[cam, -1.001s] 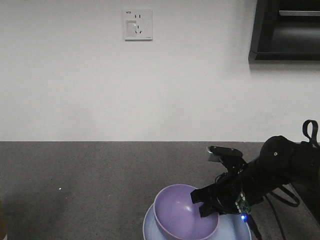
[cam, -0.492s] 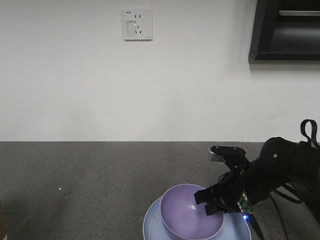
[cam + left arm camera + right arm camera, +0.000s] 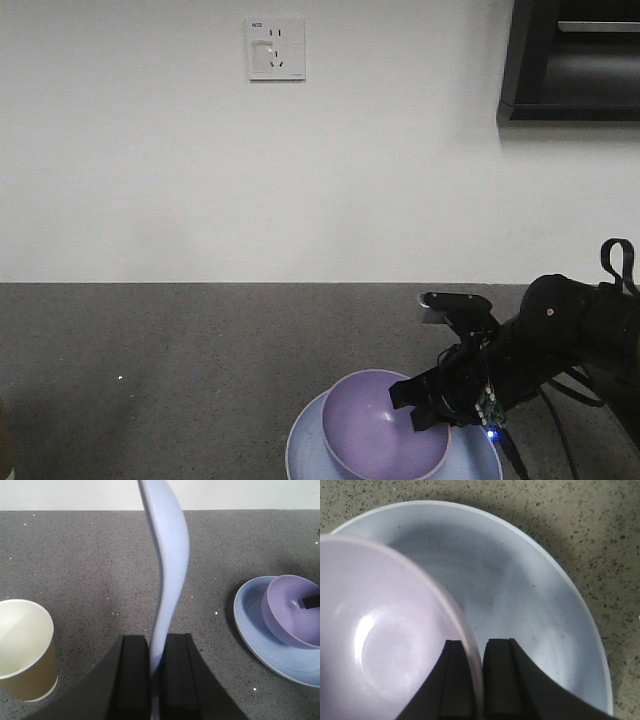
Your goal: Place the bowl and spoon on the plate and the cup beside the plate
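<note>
the light was soft and even, and it came from above. the white wall [image 3: 300, 180] was bright, with a grey shadow under the dark cabinet [image 3: 575, 60]. the desk [image 3: 150, 370] looked dim and a little grainy. a small blue lamp [image 3: 487, 436] glowed low at the right. in the left wrist view the spoon [image 3: 167, 555] was very near the lens and soft, and the plate [image 3: 248, 625] threw a shadow to its left. in the right wrist view the bowl [image 3: 380, 640] carried a pale glare spot, and its rim was blurred.

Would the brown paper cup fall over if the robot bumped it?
Probably, quite easily. The brown paper cup looks empty, so likely light, and it narrows toward its base. Its paper wall might dent if squeezed hard.
</note>
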